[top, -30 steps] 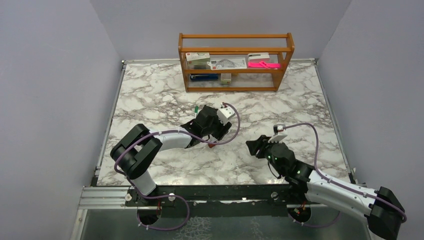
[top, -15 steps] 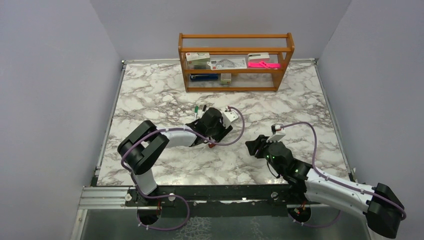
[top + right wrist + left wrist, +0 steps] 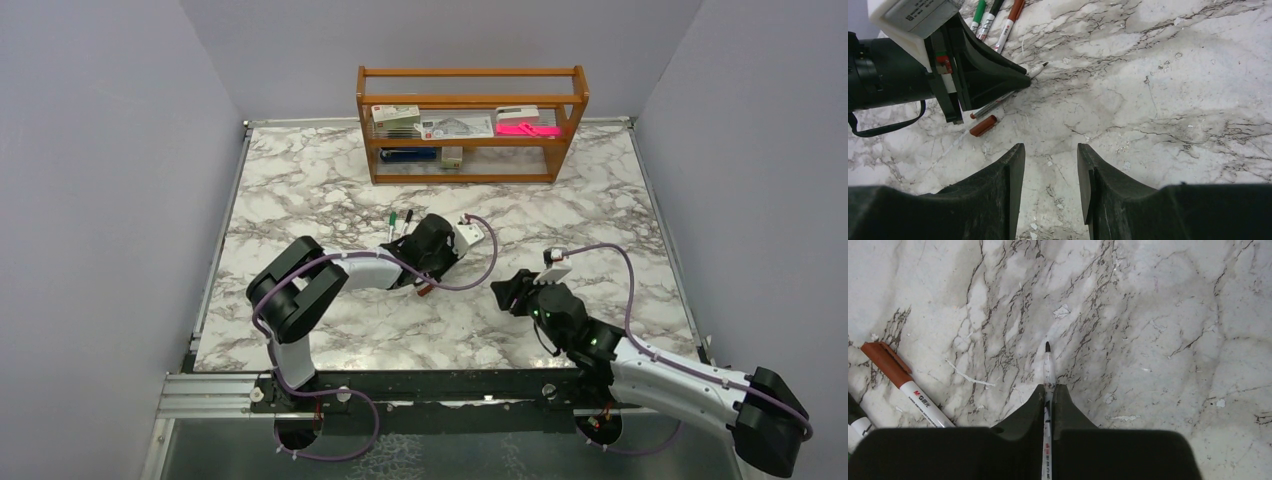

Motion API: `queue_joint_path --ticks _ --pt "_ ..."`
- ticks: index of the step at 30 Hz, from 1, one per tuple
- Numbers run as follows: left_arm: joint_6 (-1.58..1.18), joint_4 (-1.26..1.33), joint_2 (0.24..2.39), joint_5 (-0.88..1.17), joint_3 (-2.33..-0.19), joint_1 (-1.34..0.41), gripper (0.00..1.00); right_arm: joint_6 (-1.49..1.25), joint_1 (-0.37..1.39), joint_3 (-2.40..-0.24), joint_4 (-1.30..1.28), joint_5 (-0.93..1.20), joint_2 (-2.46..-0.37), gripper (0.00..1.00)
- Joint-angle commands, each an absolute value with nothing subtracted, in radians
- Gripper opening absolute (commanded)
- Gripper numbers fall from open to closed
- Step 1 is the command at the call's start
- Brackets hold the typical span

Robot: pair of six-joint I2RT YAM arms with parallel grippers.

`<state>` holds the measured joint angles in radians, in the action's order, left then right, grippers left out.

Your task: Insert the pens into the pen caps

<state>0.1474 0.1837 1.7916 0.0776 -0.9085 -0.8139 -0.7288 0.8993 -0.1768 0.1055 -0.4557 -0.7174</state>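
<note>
One uncapped pen [image 3: 1048, 367] is clamped between the fingers of the left end effector [image 3: 1048, 390], its dark tip pointing forward low over the marbled surface [image 3: 1148, 315]; whether it touches cannot be told. The right end effector [image 3: 1050, 170] is held with its jaws apart and nothing between them, facing the left one. The pick-up step is judged to be in hand. Next a cap must be taken, perhaps the loose red-brown cap [image 3: 983, 126] lying near the left end effector, and lined up with the pen's tip. Three capped markers [image 3: 995, 7] are seen side by side farther off. The surface is enclosed by pale walls [image 3: 100, 200], and a wooden shelf [image 3: 470, 125] is set at its far edge
</note>
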Motion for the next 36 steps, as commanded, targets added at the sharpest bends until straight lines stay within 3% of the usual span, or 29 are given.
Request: queue_joint_path --ticks 1,14,25,29,36 --pt "0.15 0.126 1.818 0.08 -0.926 -0.818 0.0 -0.736 0.902 -0.186 0.11 -0.482 -0.694 0.42" --pt "0.079 0.274 1.655 0.023 -0.843 -0.814 0.0 -0.527 0.902 -0.191 0.251 -0.333 -0.769 0.43" --pt "-0.187 0.509 1.399 -0.105 -0.66 -0.731 0.0 -0.303 0.902 -0.381 0.428 -0.066 -1.2 0.48" --pt "-0.303 0.514 1.325 -0.22 -0.593 -0.664 0.0 -0.257 0.902 -0.48 0.474 0.035 -1.357 0.5" --pt "-0.429 0.515 1.267 -0.248 -0.496 -0.541 0.0 -0.177 0.917 -0.592 0.498 0.135 -1.522 0.51"
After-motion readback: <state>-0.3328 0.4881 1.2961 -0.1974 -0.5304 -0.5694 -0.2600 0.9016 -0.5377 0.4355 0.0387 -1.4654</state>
